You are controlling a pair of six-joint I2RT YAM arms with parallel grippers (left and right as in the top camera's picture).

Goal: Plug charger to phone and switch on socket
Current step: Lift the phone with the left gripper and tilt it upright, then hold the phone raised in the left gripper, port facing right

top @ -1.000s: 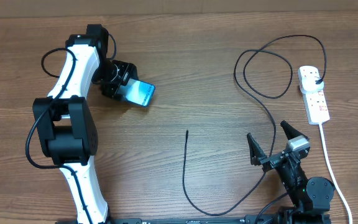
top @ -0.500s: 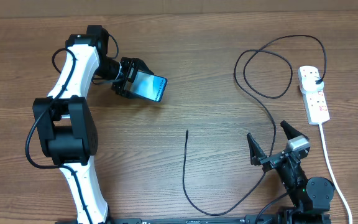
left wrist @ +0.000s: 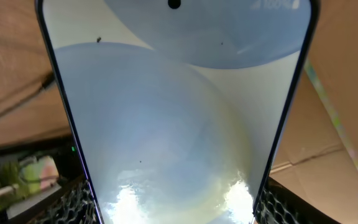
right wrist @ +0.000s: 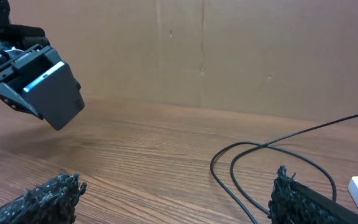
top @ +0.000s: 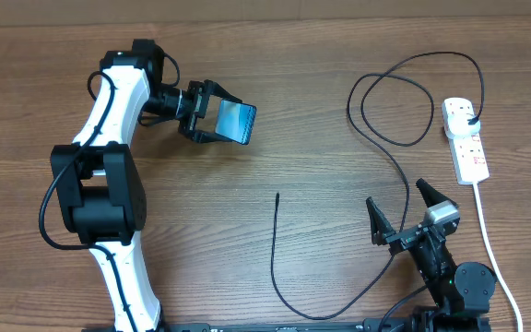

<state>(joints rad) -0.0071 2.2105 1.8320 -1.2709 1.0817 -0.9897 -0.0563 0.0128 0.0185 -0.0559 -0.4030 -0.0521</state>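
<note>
Brown wood-grain tabletop (top: 321, 83), cardboard wall behind. Left claw (top: 218, 114) at 10 o'clock is clamped on the phone (top: 238, 121), which is held off the wood — screen lit. Right claw (top: 395, 191) at 5 o'clock has its fingers spread wide, holding nothing. Charger (top: 275, 240) loops from the socket (top: 466, 140) at 3 o'clock — its free tip lies near centre.

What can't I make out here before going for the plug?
1. Port on the phone: overhead too small; left wrist frame crops both ends.
2. Switches on the socket: overhead too small; right wrist edge cuts it off.
3. Tip of the charger: overhead too small for its shape.
</note>
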